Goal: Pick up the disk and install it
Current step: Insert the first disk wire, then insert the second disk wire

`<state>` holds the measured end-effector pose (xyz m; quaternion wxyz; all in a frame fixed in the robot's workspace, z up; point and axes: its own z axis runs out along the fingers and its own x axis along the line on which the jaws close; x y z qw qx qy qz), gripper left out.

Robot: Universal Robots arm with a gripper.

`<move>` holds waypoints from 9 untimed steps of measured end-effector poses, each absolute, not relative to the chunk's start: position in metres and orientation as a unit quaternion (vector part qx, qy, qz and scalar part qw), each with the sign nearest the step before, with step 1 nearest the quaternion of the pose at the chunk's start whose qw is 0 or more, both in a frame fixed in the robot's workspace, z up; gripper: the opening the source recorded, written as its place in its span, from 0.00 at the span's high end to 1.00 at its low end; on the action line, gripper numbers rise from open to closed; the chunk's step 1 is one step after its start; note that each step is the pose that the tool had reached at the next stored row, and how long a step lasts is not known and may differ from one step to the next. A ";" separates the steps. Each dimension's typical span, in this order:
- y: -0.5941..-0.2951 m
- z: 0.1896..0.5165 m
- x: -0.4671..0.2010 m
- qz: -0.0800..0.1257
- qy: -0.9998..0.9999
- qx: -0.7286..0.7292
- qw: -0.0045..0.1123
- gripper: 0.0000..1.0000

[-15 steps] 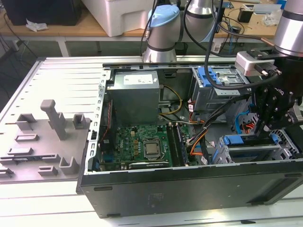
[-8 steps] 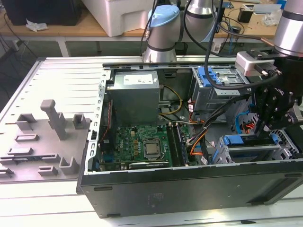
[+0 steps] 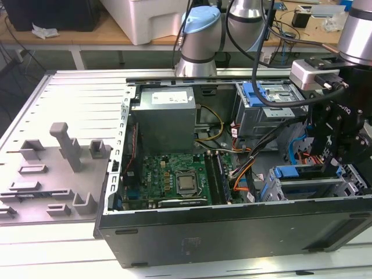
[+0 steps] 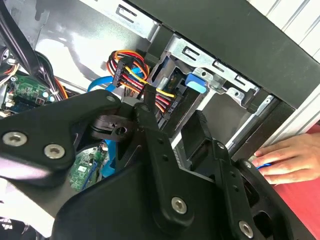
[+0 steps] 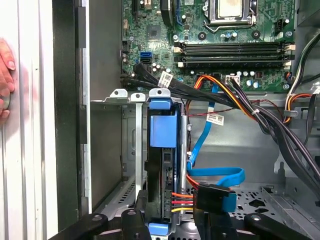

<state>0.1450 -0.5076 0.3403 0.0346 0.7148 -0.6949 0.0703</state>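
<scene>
The black two-fingered gripper stands part open around the blue-framed silver disk that sits edge-on in the metal drive cage, at the motherboard's three o'clock in the exterior view.

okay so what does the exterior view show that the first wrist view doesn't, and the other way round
Exterior view alone: the grey power supply box, the grey plastic fixture tray at that view's left, and the arm's gripper over the drive cage. First wrist view alone: the disk standing on edge in its bay with cables plugged in, and a person's hand outside the case. Both share the motherboard and the blue data cable.
</scene>
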 end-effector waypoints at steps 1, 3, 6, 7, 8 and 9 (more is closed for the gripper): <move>-0.508 0.340 0.145 0.070 -0.695 0.715 0.035 0.52; -0.508 0.340 0.145 0.070 -0.695 0.715 0.035 0.52; -0.508 0.340 0.145 0.070 -0.695 0.715 0.035 0.52; -0.508 0.340 0.145 0.070 -0.695 0.715 0.035 0.52; -0.508 0.340 0.145 0.070 -0.695 0.715 0.035 0.52; -0.508 0.340 0.145 0.070 -0.695 0.715 0.035 0.52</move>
